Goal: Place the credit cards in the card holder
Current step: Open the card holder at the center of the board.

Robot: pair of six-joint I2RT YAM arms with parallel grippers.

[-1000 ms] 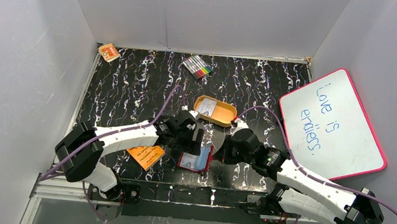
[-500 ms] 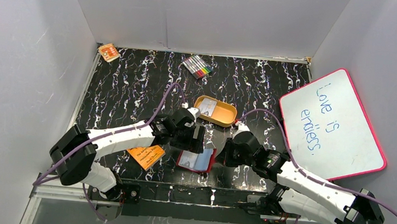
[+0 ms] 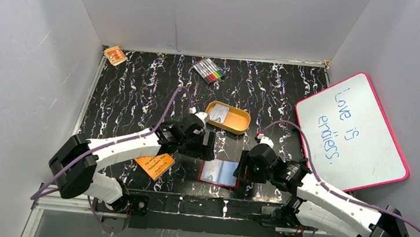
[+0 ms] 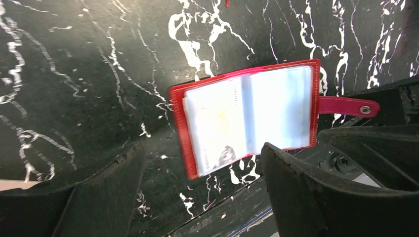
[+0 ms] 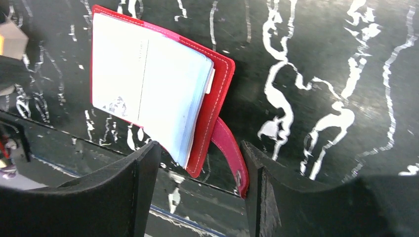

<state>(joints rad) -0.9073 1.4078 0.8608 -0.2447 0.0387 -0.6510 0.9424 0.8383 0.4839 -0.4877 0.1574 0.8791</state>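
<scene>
Open card holder lies pockets-up at bottom-centre of tabletop, prob. for loading cards; left gripper & right gripper both spread, empty, flanking it.

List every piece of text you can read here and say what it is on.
"Love is", then a word like "endless.": blue handwriting on the whiteboard.
Dark print on the orange booklet: too small to read.
Faint print on the card in the card holder: blurred.
Print on the small orange box: unreadable.
</scene>
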